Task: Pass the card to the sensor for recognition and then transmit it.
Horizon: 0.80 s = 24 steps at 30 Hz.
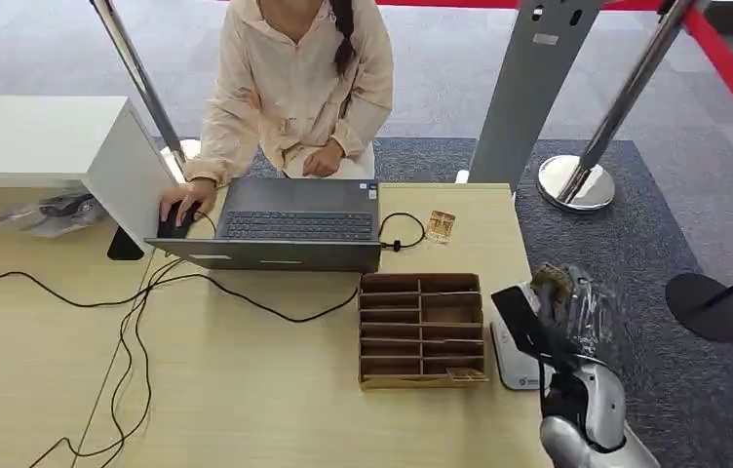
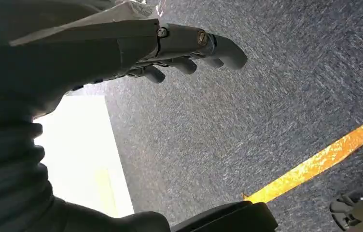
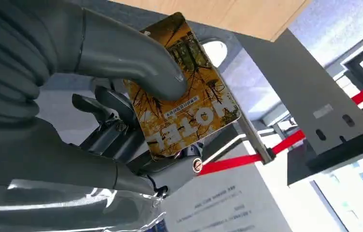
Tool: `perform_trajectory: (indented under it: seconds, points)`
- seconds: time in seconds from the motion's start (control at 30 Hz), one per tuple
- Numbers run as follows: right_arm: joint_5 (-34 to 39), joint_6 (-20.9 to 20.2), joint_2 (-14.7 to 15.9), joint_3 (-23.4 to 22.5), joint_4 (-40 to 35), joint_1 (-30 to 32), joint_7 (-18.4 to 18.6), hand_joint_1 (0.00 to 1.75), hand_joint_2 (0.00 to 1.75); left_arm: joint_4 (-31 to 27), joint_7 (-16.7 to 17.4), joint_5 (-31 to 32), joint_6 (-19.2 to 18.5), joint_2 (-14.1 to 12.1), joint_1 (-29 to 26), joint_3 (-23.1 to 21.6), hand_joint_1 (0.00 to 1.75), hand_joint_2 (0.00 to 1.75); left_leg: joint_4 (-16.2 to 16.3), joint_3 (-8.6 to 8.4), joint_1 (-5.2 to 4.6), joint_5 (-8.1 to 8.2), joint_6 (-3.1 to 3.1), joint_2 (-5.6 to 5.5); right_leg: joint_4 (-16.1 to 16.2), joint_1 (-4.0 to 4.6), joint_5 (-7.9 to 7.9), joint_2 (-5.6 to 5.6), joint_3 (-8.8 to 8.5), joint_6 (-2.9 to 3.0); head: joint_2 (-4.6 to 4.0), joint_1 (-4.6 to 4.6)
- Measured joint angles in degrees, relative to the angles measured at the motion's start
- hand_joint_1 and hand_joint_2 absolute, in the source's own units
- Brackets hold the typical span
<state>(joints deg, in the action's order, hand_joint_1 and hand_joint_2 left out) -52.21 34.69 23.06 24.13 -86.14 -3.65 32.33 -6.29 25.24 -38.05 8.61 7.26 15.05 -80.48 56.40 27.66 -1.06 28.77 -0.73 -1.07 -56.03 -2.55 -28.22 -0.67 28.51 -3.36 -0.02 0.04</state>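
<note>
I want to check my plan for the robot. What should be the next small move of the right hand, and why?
Probably hold the card out to the seated person. The thumb already presses the card against the fingers, and the hand is raised to the right of the sensor, past the table's edge, so the card seems already read.

The right hand (image 3: pixel 136 125) pinches between thumb and fingers, while the left hand (image 2: pixel 170 48) hangs with fingers curled.
</note>
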Motion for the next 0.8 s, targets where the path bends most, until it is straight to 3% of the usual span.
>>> perform_trajectory:
  seconds: [0.8]
  points:
    - [4.8,0.4,2.1,-0.1,6.6,3.1,1.1,1.75,1.75,0.1,0.7,-0.7,0.6,0.0,0.0,0.1,0.00,1.75,0.0,-0.03,-0.02,0.03,-0.04,0.03,0.0,-0.02,-0.02,0.00,0.00,-0.03,0.00,0.00]
